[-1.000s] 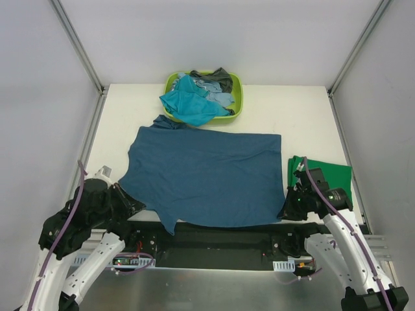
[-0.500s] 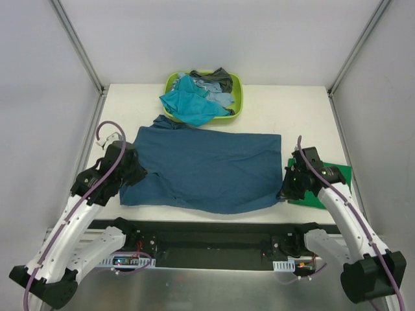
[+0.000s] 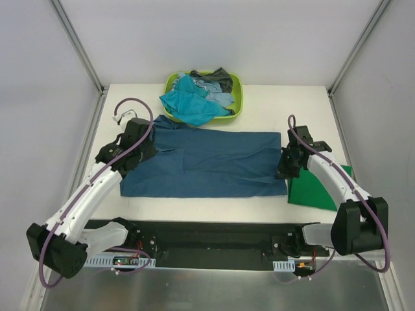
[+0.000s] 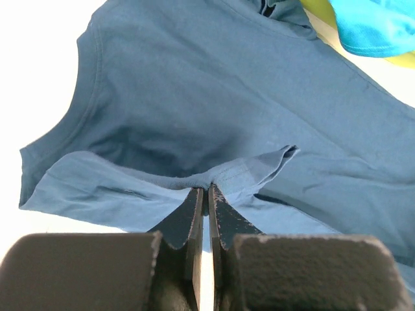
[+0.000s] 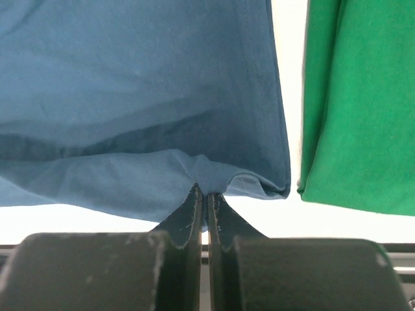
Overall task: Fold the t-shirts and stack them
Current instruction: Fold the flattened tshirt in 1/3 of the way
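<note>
Blue cloth first: the dark blue t-shirt (image 3: 207,165) lies mid-table, and its near edge is now a fold line, not the hem. A second ago that hem reached the near edge of the table (image 3: 194,208). Both arms have since carried it away from me, so the near half lies doubled over the far half. A bare strip of table shows in front of it.

On the left gripper (image 4: 206,191) the fingers are pinched narrow on a tuck of the hem, near the left sleeve. The cloth rises in a small ridge there and isn't laid flat yet. The right gripper (image 5: 201,190) is the same, fingers closed tight on the hem at the shirt's right corner.

Just right of that corner is the green t-shirt (image 3: 319,189), already folded. The right wrist view shows a thin white gap between it and the blue edge.

My read is that the first lengthwise fold is nearly done, with only the release left. The left sleeve and collar look untucked, so I expect another fold there. The risk is dragging the top layer when I let go.

At the far end is the lime basket (image 3: 238,97), still to work through. The teal t-shirt (image 3: 189,107) spills over its near rim, with the light blue one (image 3: 222,99) and dark grey one (image 3: 220,79) behind it.
</note>
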Controlling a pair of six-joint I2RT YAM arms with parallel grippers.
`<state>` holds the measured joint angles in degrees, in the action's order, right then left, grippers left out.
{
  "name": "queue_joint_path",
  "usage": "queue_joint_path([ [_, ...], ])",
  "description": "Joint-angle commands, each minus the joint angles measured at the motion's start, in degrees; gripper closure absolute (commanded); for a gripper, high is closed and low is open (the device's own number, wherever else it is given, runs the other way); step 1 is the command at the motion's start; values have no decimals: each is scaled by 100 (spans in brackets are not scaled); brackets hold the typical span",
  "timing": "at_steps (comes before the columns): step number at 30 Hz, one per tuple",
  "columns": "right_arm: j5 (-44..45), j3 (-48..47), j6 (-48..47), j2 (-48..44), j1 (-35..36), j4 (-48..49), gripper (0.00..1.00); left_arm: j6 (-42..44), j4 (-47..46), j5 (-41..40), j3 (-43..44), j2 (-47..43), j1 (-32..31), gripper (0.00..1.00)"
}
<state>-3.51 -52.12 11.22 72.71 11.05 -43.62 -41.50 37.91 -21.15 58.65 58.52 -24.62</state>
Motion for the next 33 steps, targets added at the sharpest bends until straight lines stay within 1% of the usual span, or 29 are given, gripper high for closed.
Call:
queue_joint_path([
  [1, 219, -281, -42, 349, -94, 345, 98, 414, -529, -127, 296, 562, 185, 100],
  [6, 316, -290, 64, 727, -129, 599, 98, 800, -1136, 172, 322, 1186, 379, 100],
  [9, 316, -316, 117, 929, -147, 758, 96, 950, -1312, 251, 392, 1565, 476, 100],
  [10, 524, -317, 152, 1008, -147, 819, 94, 959, -1330, 251, 419, 1653, 511, 100],
  [12, 597, -360, 152, 1149, -173, 977, 91, 985, -1339, 251, 454, 1855, 590, 100],
  [14, 841, -360, 169, 1272, -199, 1293, 86, 1003, -1374, 112, 445, 2031, 669, 100],
  [15, 1034, -387, 213, 1368, -217, 1494, 80, 1029, -1400, -11, 428, 2101, 704, 100],
  [16, 1202, -404, 274, 1430, -226, 1644, 70, 995, -1427, -91, 419, 2206, 757, 97],
  [17, 1334, -448, 327, 1465, -235, 1733, 65, 977, -1462, -22, 445, 2294, 818, 88],
  [18, 1344, -492, 284, 1492, -235, 1821, 63, 1020, -1532, 75, 471, 2356, 871, 77],
  [19, 1335, -536, 214, 1483, -235, 1917, 58, 1064, -1541, 136, 533, 2426, 906, 59],
  [20, 1283, -571, 153, 1431, -226, 1927, 46, 1117, -1541, 198, 620, 2462, 933, 36],
  [21, 1239, -589, 56, 1370, -235, 1927, 34, 1178, -1532, 268, 673, 2454, 942, 17],
  [22, 1160, -563, -32, 1256, -226, 1927, 29, 1214, -1515, 339, 717, 2401, 942, 1],
  [24, 932, -388, -199, 966, -235, 1918, 15, 1170, -1515, 575, 622, 2182, 942, 1],
  [25, 809, -256, -234, 765, -226, 1909, 11, 1083, -1515, 655, 525, 2059, 942, 1],
  [27, 554, 33, -340, 378, -217, 1927, 9, 951, -1506, 865, 210, 1656, 942, 1],
  [29, 99, 368, -436, 8, -217, 2014, 1, 845, -1515, 1164, -124, 1321, 942, 1],
  [30, -182, 517, -515, -159, -217, 2093, 0, 810, -1506, 1261, -326, 1128, 942, 1],
  [31, -490, 649, -551, -317, -208, 2242, 3, 757, -1489, 1280, -528, 961, 942, 1],
  [33, -904, 808, -630, -397, -208, 2270, 4, 600, -1384, 1315, -906, 574, 942, 1],
])
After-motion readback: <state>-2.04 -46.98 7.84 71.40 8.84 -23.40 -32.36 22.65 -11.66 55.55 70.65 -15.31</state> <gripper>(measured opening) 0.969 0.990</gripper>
